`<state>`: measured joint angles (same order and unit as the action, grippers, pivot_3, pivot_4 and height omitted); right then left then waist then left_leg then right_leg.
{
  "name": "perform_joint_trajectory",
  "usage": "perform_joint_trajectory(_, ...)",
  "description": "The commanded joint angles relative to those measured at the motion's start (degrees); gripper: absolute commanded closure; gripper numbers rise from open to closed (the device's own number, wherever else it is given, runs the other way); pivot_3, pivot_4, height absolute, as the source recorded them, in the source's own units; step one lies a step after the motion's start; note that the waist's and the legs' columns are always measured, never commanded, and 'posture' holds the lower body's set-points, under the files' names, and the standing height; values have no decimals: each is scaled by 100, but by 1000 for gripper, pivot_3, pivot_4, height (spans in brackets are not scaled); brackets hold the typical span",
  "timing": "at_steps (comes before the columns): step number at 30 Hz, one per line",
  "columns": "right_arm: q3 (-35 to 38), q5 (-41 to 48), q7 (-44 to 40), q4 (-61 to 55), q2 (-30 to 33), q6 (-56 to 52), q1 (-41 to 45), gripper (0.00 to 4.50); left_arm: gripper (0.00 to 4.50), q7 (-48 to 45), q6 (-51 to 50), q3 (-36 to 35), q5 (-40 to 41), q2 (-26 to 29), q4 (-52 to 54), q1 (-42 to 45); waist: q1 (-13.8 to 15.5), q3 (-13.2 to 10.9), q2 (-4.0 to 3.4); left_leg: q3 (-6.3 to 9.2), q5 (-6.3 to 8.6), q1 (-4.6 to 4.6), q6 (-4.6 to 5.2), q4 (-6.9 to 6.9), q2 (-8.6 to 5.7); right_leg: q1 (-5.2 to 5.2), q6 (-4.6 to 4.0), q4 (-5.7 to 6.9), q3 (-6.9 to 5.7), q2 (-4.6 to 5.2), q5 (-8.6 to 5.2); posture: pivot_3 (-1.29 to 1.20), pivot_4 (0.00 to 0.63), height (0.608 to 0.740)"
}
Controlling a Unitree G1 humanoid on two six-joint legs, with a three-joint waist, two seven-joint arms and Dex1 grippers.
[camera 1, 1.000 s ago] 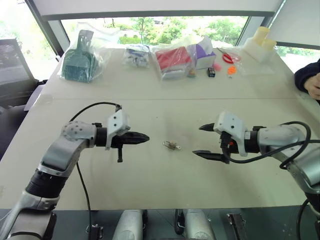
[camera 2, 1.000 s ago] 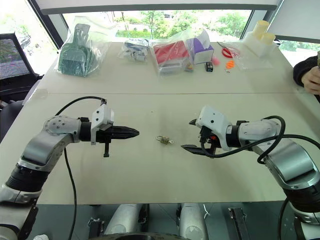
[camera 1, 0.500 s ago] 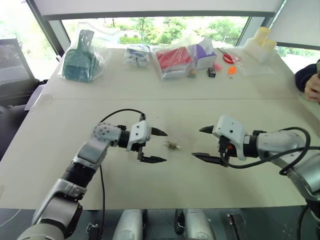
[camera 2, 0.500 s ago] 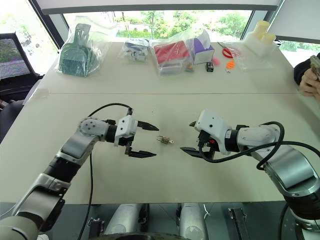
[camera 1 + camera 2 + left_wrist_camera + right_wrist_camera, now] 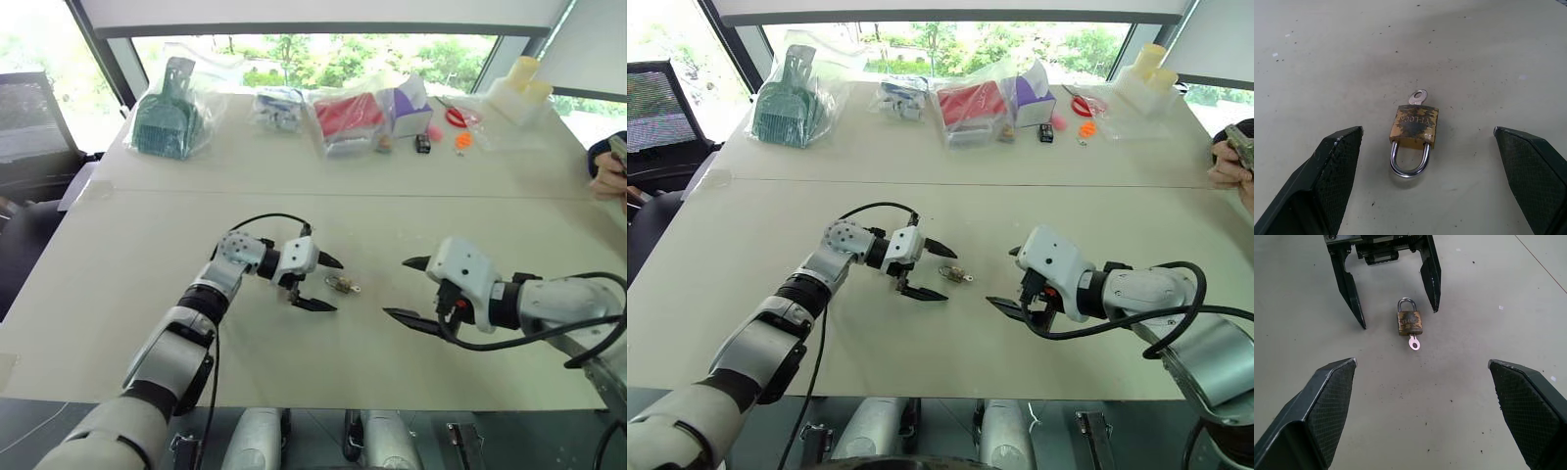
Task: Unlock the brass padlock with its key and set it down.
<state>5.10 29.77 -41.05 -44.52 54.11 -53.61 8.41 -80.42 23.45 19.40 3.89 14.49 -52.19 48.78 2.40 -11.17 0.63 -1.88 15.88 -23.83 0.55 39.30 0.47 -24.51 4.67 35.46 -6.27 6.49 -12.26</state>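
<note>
The brass padlock carries stamped letters across its body; in the left wrist view they seem to read "VI-LOCK", but dark tarnish hides part of them and I cannot be sure. The body is yellowish brass, blotched with dark patches, and its thin silvery shackle is seated in the body at both ends. The key sits in the keyhole on the face opposite the shackle, with its round holed head sticking out.

The padlock lies flat on the bare worktop, about midway between the left and right edges and on the near half. The left claw is just beside it on the left, fingers spread wide apart, with the shackle end pointing toward it; it touches nothing. The right claw hangs well apart on the right, also spread wide and empty, facing the key end.

The right wrist view shows the left claw's two fingers flanking the shackle end, a relation the head views barely resolve. The head views alone show the far edge of the worktop: a green plastic scoop in a bag, a red bagged packet, a purple box, red-handled scissors and pale foam shapes. A person's hand shows at the right edge.
</note>
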Motion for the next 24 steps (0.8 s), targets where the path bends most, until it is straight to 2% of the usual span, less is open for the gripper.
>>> perform_joint_trajectory(1, 199, 88, 69, -235, 42, -46, 6, 0, 819, 28, 219, -42, -163, -133, -316, 102, 0, 1, 1, 0, 0, 1, 0, 1, 0, 1, 0, 0, 0, 0, 0, 0, 150, 740)
perform_joint_trajectory(8, 153, 97, 82, -220, 78, -70, 63, 0, 3742, 211, 313, -139, -297, -271, -668, 186, 1, 4, 3, 6, 0, 2, 1, 11, 0, 7, -2, 1, -1, 0, 5, 0, 150, 740)
perform_joint_trajectory(14, -212, -177, 177, -56, -11, 224, 410, 0, 3745, 130, 63, -305, -157, 45, -288, 71, -20, 5, 3, 6, 0, 3, 1, 14, 1, 8, 0, 2, 0, -1, 8, 0, 150, 740)
perform_joint_trajectory(20, -1336, -1190, 632, 621, -653, 1062, 1243, 0, 3745, -129, -1191, -781, 572, 885, 1841, -552, -200, 4, 1, 3, 0, 5, 1, 3, 18, -4, -4, 8, 1, -17, 9, 0, 150, 740)
perform_joint_trajectory(24, -1996, -2008, 678, 1144, -995, 1929, 1614, 0, 3745, 51, -2229, -1079, 956, 1335, 3197, -870, -145, 3, 1, 6, -1, 2, 0, -1, 12, -8, -4, 21, 4, -15, 9, 0, 150, 740)
